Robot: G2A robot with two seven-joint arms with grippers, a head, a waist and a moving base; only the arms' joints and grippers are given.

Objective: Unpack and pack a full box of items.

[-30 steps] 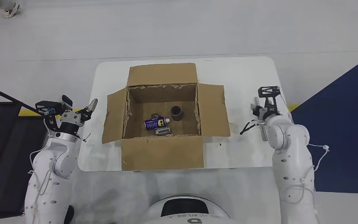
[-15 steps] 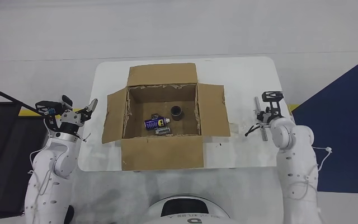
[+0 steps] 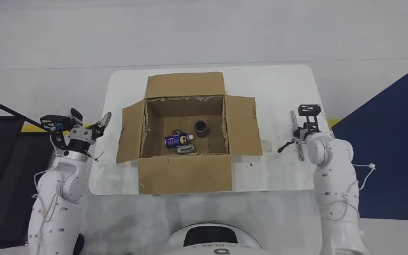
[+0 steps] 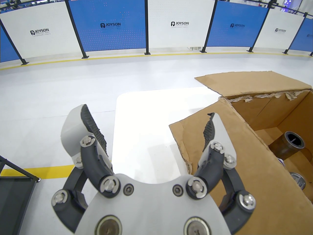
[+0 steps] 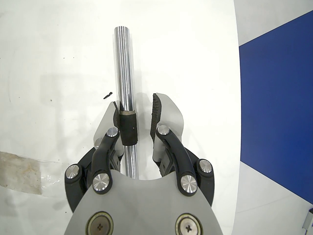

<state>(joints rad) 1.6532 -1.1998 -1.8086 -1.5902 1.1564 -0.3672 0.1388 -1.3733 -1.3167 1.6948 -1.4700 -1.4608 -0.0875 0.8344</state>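
An open cardboard box [image 3: 185, 84] [image 4: 247, 162] stands mid-table. Inside it are a dark tube [image 3: 201, 128] [image 4: 288, 143], a blue spray can [image 3: 177, 139] and a small silver part [image 3: 185, 149] [image 4: 297, 181]. My left gripper [image 3: 90, 120] [image 4: 146, 111] hangs open and empty off the table's left edge, beside the box's left flap. A chrome rod [image 5: 124, 74] [image 3: 292, 121] with a black sleeve lies on the table right of the box. My right gripper [image 5: 135, 100] [image 3: 305, 124] is open around it; one finger touches the sleeve, the other stands clear.
The white table [image 3: 280, 83] has bare room on both sides of the box. A scrap of clear tape [image 5: 20, 172] sticks to the tabletop near the rod. The table's right edge lies close to my right gripper. A railing of blue and white panels [image 4: 156, 25] stands far behind.
My right arm has shifted slightly to the right and toward the robot; the rod stays on the table. The left arm and the box contents have not moved.
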